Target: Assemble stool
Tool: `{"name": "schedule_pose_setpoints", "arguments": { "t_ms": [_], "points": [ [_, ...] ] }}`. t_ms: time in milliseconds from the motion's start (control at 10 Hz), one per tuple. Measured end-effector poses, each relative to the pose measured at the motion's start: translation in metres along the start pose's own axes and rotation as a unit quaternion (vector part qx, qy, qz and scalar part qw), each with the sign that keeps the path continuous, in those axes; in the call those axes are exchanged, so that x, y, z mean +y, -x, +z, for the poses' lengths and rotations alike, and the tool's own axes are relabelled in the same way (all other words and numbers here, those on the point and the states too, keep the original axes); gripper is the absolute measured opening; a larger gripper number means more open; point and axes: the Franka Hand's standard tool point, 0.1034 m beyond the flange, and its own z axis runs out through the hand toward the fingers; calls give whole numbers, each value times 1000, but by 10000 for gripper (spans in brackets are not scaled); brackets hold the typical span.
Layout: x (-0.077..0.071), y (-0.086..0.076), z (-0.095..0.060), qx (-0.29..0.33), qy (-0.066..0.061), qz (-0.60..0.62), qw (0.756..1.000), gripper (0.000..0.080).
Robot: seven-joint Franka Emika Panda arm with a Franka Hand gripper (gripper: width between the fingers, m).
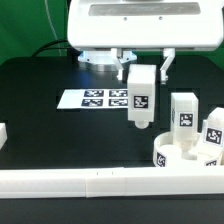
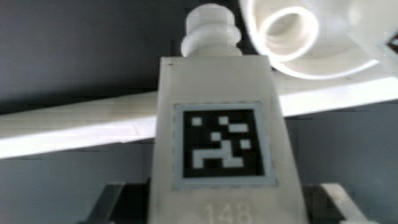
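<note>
My gripper (image 1: pixel 143 70) is shut on a white stool leg (image 1: pixel 139 97) with a black-and-white tag and holds it upright above the black table, peg end down. In the wrist view the leg (image 2: pixel 222 120) fills the middle between the dark fingers (image 2: pixel 118 200), and the gripper (image 2: pixel 222 206) clamps its upper end. The round white seat disc (image 1: pixel 182 156) lies at the exterior view's front right, to the right of and lower than the held leg. It shows past the leg's peg in the wrist view (image 2: pixel 317 42). Two more tagged legs (image 1: pixel 185 112) (image 1: pixel 212 136) stand at the disc; whether they are seated in sockets I cannot tell.
The marker board (image 1: pixel 103 99) lies flat just left of the held leg. A long white rail bar (image 1: pixel 100 182) runs along the front edge and shows in the wrist view (image 2: pixel 80 128). A short white piece (image 1: pixel 3 132) sits at the left edge.
</note>
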Motion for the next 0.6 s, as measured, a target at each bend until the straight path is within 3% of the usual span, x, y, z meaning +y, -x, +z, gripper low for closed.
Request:
{"name": "schedule_pose_setpoints", "arguments": {
  "t_ms": [200,300,400,600],
  "points": [
    [-24,-4,-7,98,-15,-13,995,337],
    [-31,4,0,125,-12,-17,992,337],
    [-28,16,11,92,-7,-21,996,337],
    [-29,19,13,84,-7,-23,996,337]
  ]
}}
